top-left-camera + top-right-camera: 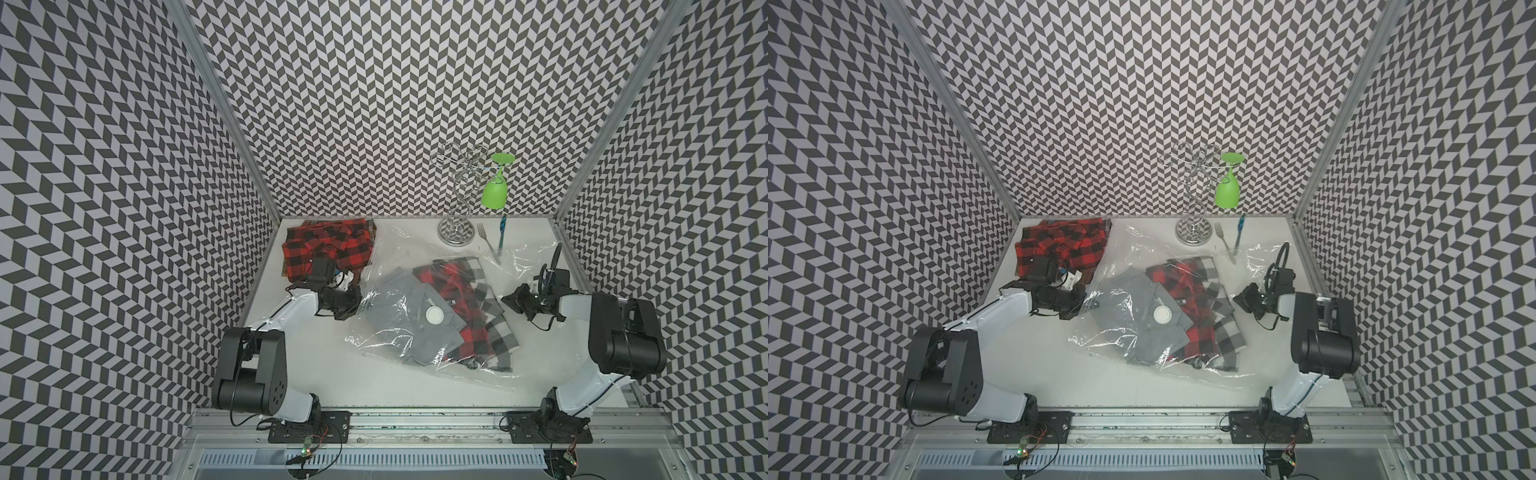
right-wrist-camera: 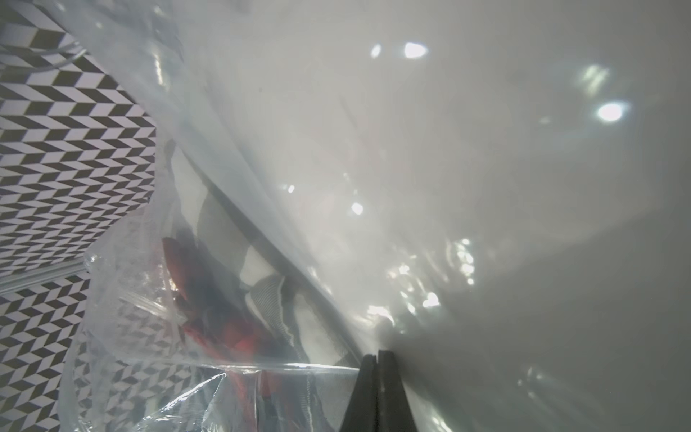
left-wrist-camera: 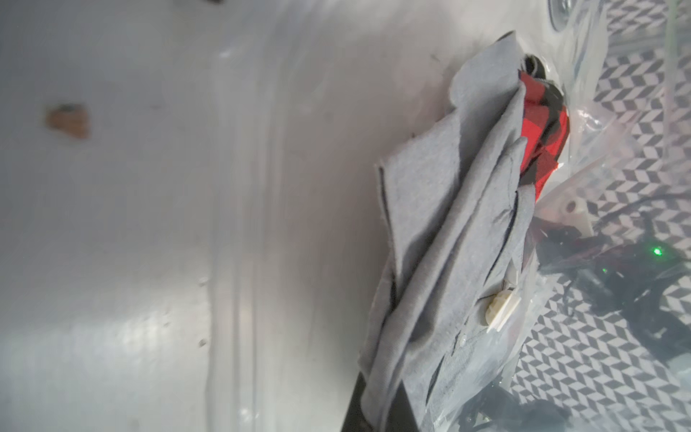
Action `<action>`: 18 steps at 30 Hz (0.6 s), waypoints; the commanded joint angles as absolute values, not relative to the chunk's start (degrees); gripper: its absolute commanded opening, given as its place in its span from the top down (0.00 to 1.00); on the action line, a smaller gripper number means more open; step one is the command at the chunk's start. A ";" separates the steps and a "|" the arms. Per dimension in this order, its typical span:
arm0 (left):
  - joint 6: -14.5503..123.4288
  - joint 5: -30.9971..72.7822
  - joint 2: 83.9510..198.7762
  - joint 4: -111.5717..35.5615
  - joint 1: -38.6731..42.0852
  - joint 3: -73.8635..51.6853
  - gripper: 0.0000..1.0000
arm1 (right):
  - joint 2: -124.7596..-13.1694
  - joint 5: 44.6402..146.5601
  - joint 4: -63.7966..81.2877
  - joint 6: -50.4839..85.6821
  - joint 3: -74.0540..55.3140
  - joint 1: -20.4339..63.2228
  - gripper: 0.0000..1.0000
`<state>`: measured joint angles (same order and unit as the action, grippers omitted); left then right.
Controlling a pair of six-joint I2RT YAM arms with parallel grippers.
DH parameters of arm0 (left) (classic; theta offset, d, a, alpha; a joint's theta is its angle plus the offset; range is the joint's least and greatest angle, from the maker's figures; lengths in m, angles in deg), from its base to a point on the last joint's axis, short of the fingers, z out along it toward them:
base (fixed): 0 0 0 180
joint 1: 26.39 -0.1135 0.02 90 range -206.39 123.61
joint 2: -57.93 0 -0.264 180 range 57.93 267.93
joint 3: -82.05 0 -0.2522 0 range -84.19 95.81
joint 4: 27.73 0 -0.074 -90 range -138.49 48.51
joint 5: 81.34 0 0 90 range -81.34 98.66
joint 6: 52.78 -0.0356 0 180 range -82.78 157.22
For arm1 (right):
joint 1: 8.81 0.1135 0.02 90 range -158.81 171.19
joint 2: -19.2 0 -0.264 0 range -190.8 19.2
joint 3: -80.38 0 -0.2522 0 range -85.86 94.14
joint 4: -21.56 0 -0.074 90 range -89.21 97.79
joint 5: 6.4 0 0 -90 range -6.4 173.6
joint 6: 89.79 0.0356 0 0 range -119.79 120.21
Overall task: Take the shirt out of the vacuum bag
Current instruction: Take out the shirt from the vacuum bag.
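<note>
Extraction step; vacuum bag (image 1: 486, 368) mid-table, grey shirt (image 1: 395, 299) inside; left gripper (image 1: 358, 300) clamped on shirt at bag edge; right gripper (image 2: 375, 355) pinching bag plastic. Next, likely: left pulls shirt out, right anchors.

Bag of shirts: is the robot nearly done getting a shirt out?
Not yet. Looks done: one red checked shirt lies outside the bag, at the far left corner of the table. In hand: the right gripper pinches the bag's plastic, and the left gripper looks shut on the grey shirt at the bag's edge. Left: the grey shirt, a second red shirt and a black-and-white shirt are all inside.
</note>
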<state>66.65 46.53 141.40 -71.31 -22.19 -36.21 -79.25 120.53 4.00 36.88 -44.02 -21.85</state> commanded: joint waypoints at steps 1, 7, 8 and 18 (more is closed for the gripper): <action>68.29 45.85 137.42 -71.43 -25.89 -38.07 1.00 | -78.93 114.15 1.73 37.39 -45.96 -24.19 1.00; 73.24 43.61 129.93 -71.69 -29.39 -43.57 1.00 | -78.27 113.91 2.50 38.10 -46.82 -26.59 1.00; 74.08 42.75 128.65 -71.84 -30.00 -44.73 1.00 | -78.36 113.92 2.55 38.05 -46.84 -26.58 1.00; 79.11 35.27 122.95 -75.10 -36.24 -47.18 1.00 | -78.18 114.39 3.07 38.19 -46.60 -27.11 1.00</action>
